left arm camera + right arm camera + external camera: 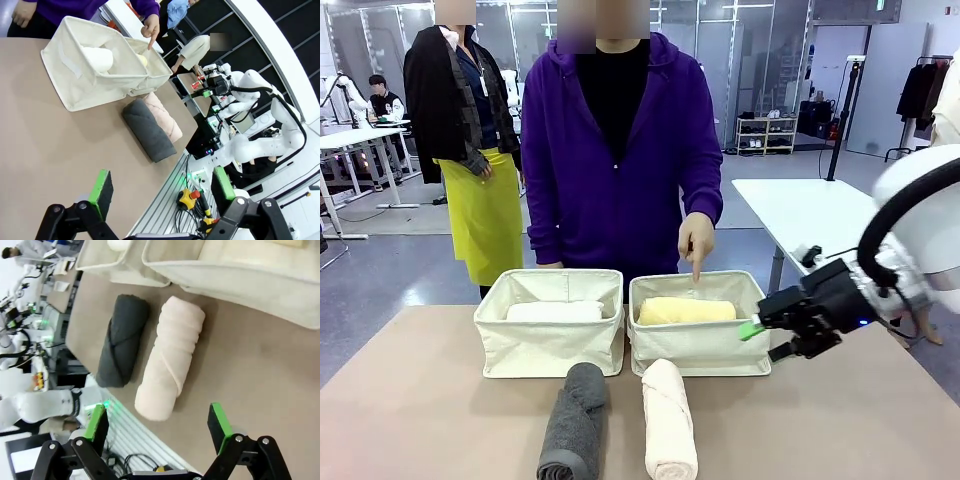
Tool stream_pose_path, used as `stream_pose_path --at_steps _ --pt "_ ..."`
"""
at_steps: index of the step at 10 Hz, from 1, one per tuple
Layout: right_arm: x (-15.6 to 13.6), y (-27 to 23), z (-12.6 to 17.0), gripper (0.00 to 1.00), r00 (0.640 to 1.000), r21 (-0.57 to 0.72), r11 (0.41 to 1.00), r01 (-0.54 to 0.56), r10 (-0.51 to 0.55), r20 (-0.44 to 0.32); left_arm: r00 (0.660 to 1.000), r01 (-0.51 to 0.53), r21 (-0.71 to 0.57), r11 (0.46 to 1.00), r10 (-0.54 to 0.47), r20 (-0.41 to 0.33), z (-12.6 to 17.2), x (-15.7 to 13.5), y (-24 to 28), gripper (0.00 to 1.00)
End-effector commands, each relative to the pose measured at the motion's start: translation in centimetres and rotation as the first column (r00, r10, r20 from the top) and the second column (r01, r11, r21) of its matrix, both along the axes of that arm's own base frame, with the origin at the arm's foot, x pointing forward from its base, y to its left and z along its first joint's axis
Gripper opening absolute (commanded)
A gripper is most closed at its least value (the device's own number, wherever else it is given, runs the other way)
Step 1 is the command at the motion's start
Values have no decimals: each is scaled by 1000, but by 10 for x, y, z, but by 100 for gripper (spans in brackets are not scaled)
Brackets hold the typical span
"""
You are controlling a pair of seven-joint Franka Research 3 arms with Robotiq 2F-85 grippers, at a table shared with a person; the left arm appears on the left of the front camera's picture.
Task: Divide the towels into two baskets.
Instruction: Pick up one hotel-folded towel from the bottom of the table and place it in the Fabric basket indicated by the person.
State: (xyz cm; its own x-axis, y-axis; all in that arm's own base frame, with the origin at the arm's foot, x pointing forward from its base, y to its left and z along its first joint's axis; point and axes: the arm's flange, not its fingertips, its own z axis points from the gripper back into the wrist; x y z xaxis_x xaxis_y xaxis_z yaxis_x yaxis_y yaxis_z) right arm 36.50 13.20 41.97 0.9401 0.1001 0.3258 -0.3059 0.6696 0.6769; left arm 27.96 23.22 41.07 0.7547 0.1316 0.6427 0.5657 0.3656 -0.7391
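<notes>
You have a tan table (420, 400) with a person in a purple hoodie (620, 150) standing at its far side. The white right arm (920, 220) comes in from your right.

Two cream cloth baskets (548, 345) sit side by side at the middle of the table, touching or nearly so. The left one holds the white towel (555, 312), lying on its side. The right basket (700, 350) holds the yellow towel (686, 310), also lying on its side.

Two rolled towels lie on the bare table just in front of the baskets, side by side with their ends pointing toward you. The grey towel (575, 420) is in front of the left basket. The pink towel (670, 420) is in front of the right basket, its far end close against the basket wall.

Your right gripper (158, 422) hangs just beside the right basket's near right corner. Its fingers are spread apart and grip nothing, and its wrist view looks onto the pink towel. Your left gripper (162, 187) is spread wide too and empty, over bare table well apart from the baskets.

The person's hand (696, 245) points one finger down into the right basket, just over the yellow towel.
</notes>
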Motion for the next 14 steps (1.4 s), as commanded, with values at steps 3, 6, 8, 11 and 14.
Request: stream_pose_path --at_steps 3,6,8,11,14 --pt "-16 72 -38 100 996 -167 982 86 -79 48 1000 10 -2 1000 -10 9 2 -5 0 100" --pt "-13 105 -60 100 998 -275 960 52 -43 37 1000 10 -2 1000 -10 9 2 -5 0 100" --pt "-10 122 -73 100 999 -291 956 20 -8 44 1000 10 -2 1000 -10 9 2 -5 0 100" --pt "-4 137 -86 100 998 -262 965 8 7 57 1000 10 -2 1000 -10 9 2 -5 0 100" --pt "1 150 -98 100 999 -273 962 -20 26 20 1000 10 -2 1000 -10 9 2 -5 0 100"
